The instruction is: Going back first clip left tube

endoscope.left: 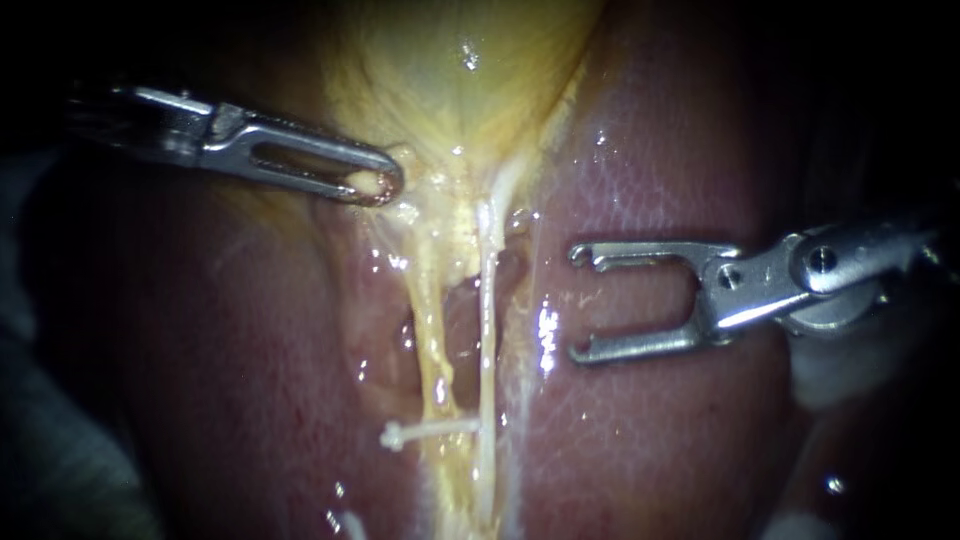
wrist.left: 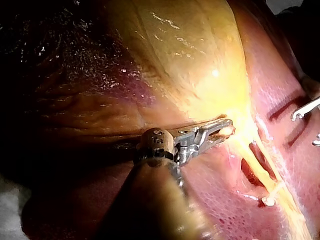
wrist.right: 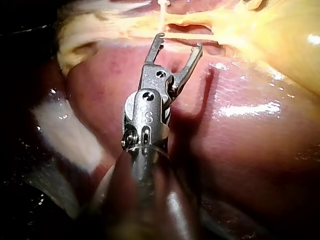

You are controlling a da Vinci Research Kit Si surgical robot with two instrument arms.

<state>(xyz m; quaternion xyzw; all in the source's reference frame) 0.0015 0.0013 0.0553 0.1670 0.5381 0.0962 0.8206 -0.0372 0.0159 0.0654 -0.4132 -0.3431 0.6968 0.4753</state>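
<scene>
Two-pronged right instrument (endoscope.left: 580, 303) agape; left instrument (endoscope.left: 378, 187) pinches glossy gallbladder (endoscope.left: 450, 70)

Darkness rings the brightly lit field; pale cloth (endoscope.left: 45, 440) lies at its edge.

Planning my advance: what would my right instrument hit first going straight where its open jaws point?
Likely the thin pale tube nearer the silver right instrument, well above the white clip; depth unclear.
</scene>
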